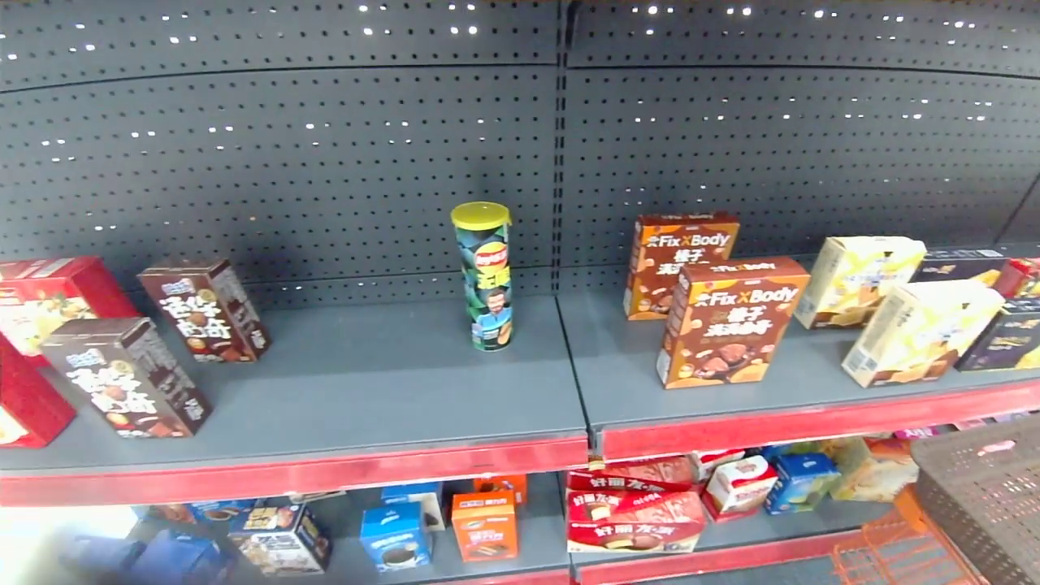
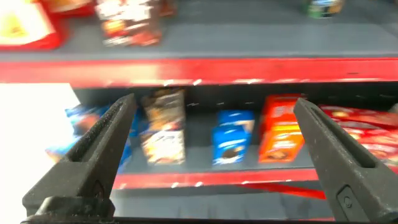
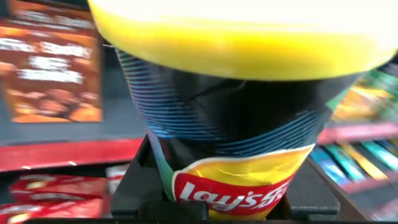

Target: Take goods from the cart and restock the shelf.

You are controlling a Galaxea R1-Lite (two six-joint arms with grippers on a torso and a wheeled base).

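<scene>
In the right wrist view, my right gripper point(image 3: 219, 208) is shut on a chip can point(image 3: 230, 118) with a yellow lid and a dark striped body. Its dark fingers point(image 3: 132, 186) flank the can's lower part, in front of the shelf's red edge. A second chip can point(image 1: 485, 276) of the same kind stands upright in the middle of the upper shelf board point(image 1: 366, 398). My left gripper point(image 2: 212, 102) is open and holds nothing. It faces the lower shelf level, where small boxes point(image 2: 229, 138) stand.
Brown boxes point(image 1: 130, 378) and red boxes point(image 1: 32, 325) stand at the shelf's left. Orange boxes point(image 1: 727, 321) and pale yellow boxes point(image 1: 918, 329) stand at its right. The orange cart point(image 1: 902, 544) with a brown basket point(image 1: 987, 487) is at the lower right. Bare board lies around the standing can.
</scene>
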